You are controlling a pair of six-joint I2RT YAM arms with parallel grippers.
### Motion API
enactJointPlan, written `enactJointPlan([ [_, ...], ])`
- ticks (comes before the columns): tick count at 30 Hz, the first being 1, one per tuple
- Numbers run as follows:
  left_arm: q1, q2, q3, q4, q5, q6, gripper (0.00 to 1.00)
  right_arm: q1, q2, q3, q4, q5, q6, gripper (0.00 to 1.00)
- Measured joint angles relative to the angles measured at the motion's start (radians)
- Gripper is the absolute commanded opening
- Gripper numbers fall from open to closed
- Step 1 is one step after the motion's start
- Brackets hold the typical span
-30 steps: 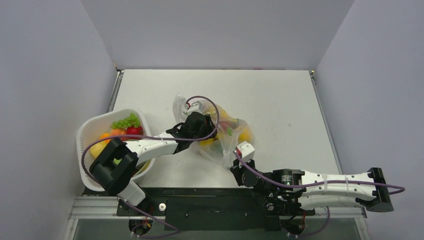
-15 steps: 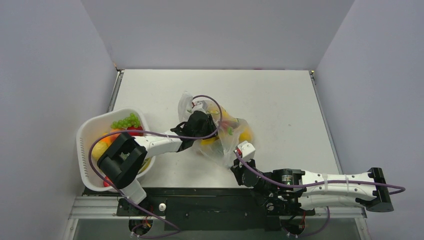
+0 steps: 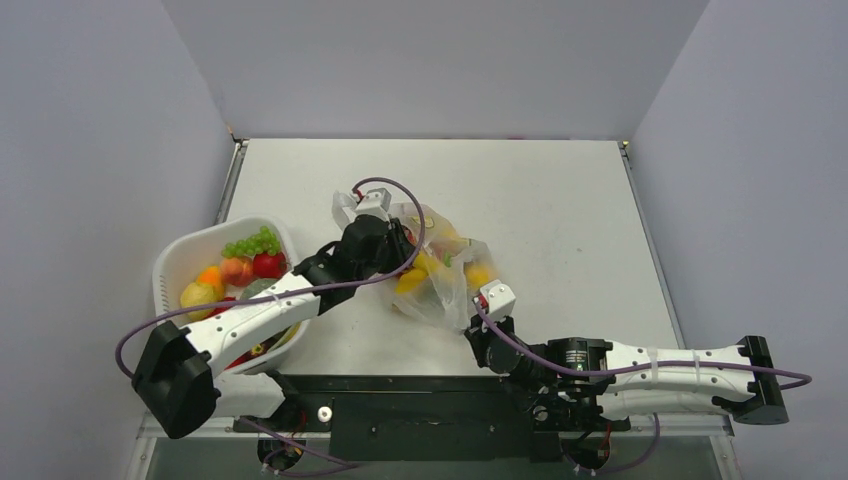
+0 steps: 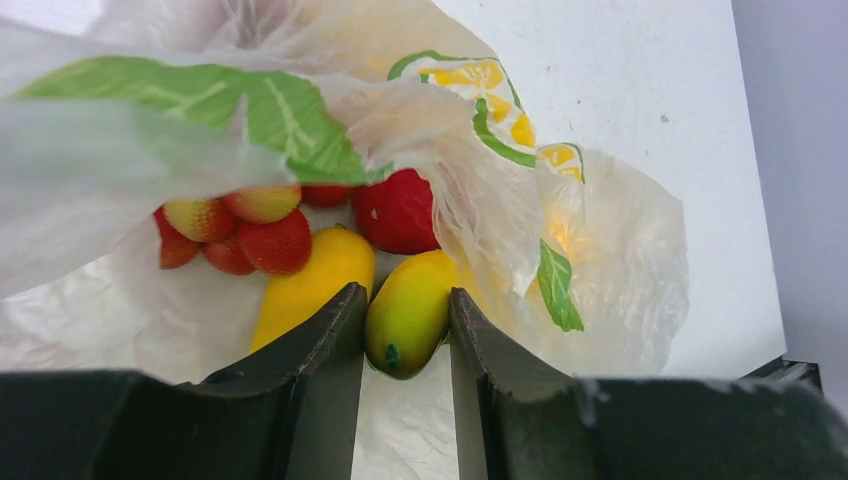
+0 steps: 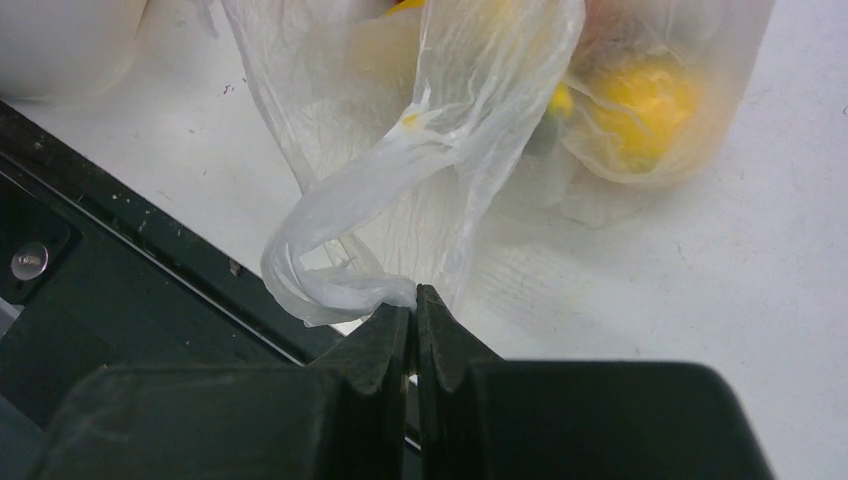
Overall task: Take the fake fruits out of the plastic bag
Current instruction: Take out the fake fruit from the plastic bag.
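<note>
The transparent plastic bag (image 3: 445, 285) lies mid-table, printed with green leaves and citrus slices. My left gripper (image 4: 405, 293) reaches into its mouth and is shut on a yellow banana (image 4: 410, 318). Next to it in the bag lie another yellow fruit (image 4: 310, 285), a red fruit (image 4: 397, 210) and strawberries (image 4: 245, 235). From above, the left gripper (image 3: 395, 255) shows clear of the film. My right gripper (image 5: 413, 300) is shut on the bag's twisted loop handle (image 5: 330, 285) near the table's front edge. It also shows from above (image 3: 472, 322). A yellow fruit (image 5: 640, 100) shows through the film.
A rigid white oval basket (image 3: 215, 236) stands at the left, holding green grapes (image 3: 252, 243), a red fruit (image 3: 268, 264) and orange and yellow fruits. The black base rail (image 5: 120, 300) runs along the near edge, just beyond the right gripper.
My left wrist has drawn back to the left and its elbow has swung down toward the near-left, uncovering the basket. The bag's mouth shifted left with it. The right arm has held still.
</note>
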Motion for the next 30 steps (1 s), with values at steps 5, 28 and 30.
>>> enactJointPlan([
  [5,-0.013,-0.089,0.053,-0.143,-0.079,0.066,0.00,0.000,0.000,0.000,0.001,0.007,0.000,0.00],
  [28,-0.040,-0.271,0.166,-0.463,-0.351,0.063,0.00,-0.001,-0.010,0.000,0.009,0.037,-0.008,0.00],
  [30,-0.024,-0.337,0.165,-0.463,-0.350,0.062,0.00,-0.001,-0.005,0.000,0.010,0.037,-0.009,0.00],
])
